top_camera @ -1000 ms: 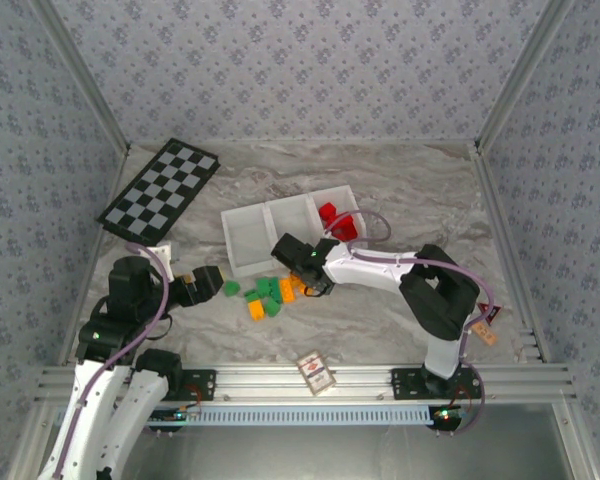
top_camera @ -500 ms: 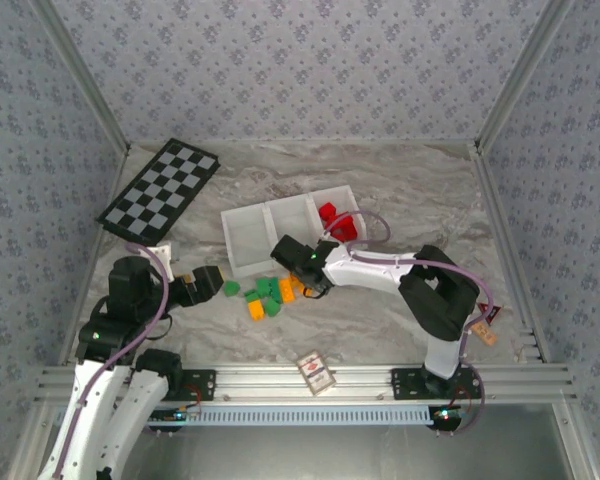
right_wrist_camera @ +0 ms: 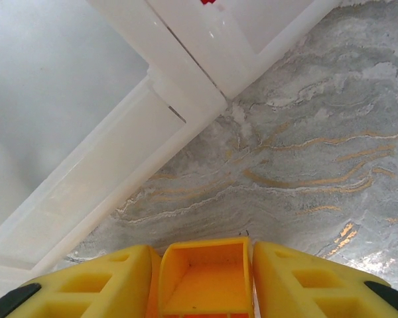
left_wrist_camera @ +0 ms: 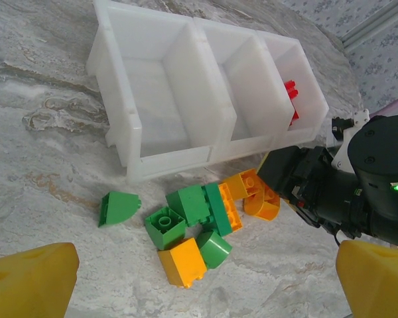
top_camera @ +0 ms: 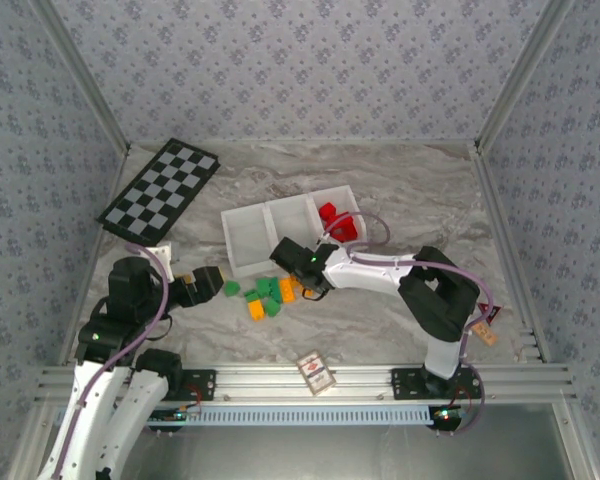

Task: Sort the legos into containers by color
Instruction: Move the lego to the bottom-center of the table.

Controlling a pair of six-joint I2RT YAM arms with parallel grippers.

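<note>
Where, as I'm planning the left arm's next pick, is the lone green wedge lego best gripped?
Probably across its two flat side faces, coming down from above. The green wedge lego lies alone on the table, apart from the pile, so the open left fingers have room on both sides; its curved top would likely slip.

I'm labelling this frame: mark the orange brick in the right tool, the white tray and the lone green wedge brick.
orange brick (right_wrist_camera: 205, 278): right wrist view, on its hollow open face.
white tray (left_wrist_camera: 169, 162): left wrist view, on the near wall.
green wedge brick (left_wrist_camera: 118, 209): left wrist view, on its sloped side.
</note>
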